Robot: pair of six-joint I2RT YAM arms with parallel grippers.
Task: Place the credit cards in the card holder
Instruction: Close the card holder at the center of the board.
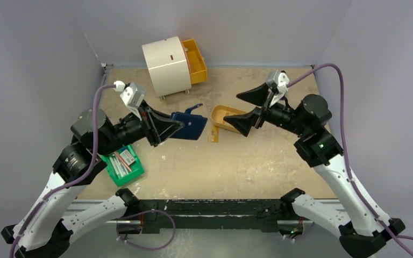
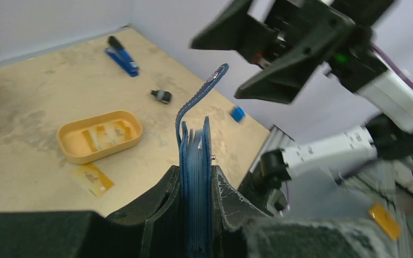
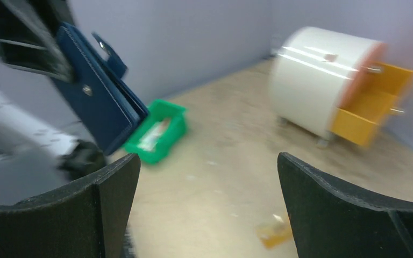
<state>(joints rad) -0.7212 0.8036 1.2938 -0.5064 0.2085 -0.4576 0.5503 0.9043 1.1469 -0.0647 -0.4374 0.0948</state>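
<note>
You're working in a robotics lab cell: plain grey walls [image 1: 32, 48] box in a scuffed tan tabletop [image 1: 236, 166] carrying two robot arms [image 1: 45, 200].

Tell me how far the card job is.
Done: the left end effector holds the dark navy folding wallet aloft. In hand: nothing; the right end effector hangs open, empty. Left: a flat tan card lies beside the orange oval tray, not yet inserted.

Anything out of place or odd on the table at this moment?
Yes: one credit card lies loose on the table just outside the orange tray, not in it. The right pincer nearby stands open and empty, so the card looks dropped. The left pincer holds the card holder aloft.
</note>
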